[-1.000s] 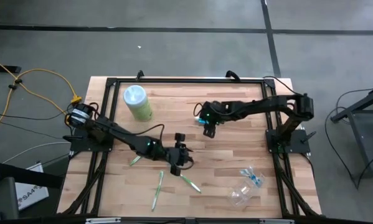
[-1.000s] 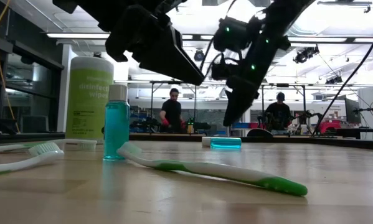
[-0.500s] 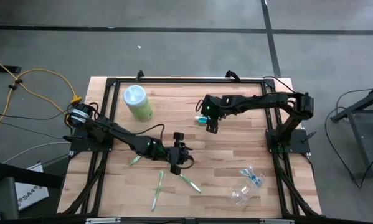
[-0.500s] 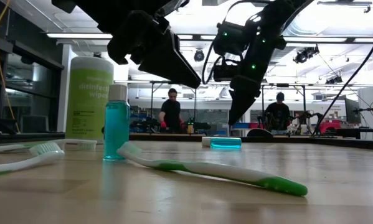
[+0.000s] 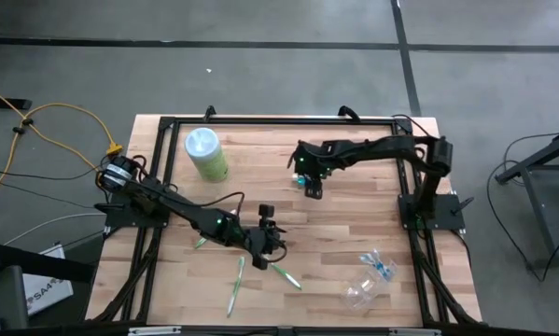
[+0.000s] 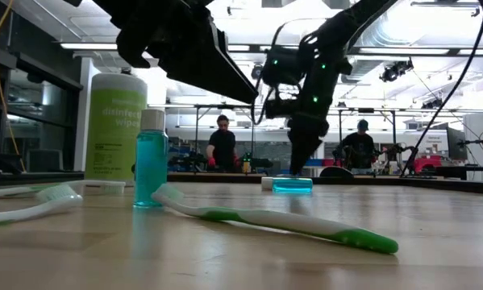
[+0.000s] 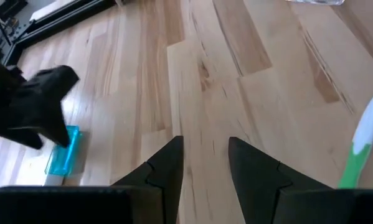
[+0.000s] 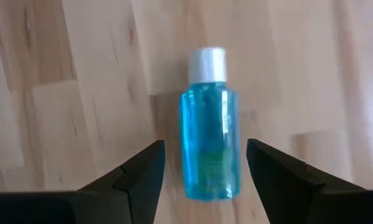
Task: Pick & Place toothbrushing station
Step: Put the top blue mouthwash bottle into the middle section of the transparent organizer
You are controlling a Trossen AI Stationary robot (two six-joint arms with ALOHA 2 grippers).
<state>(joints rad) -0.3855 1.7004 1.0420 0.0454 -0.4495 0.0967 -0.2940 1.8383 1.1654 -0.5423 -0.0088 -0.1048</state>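
Blue tube (image 8: 210,132) between wide-spread right gripper (image 8: 205,163) fingers (image 8: 142,171), untouched.

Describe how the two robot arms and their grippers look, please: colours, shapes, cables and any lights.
Both arms are dark, slim and jointed, each rising from a black base on the black frame. The left gripper and right gripper each have two black, wedge-shaped fingers. A small green light glows near each wrist. Thin black cables loop along the arms, and yellow and black cables trail off beside the left base.
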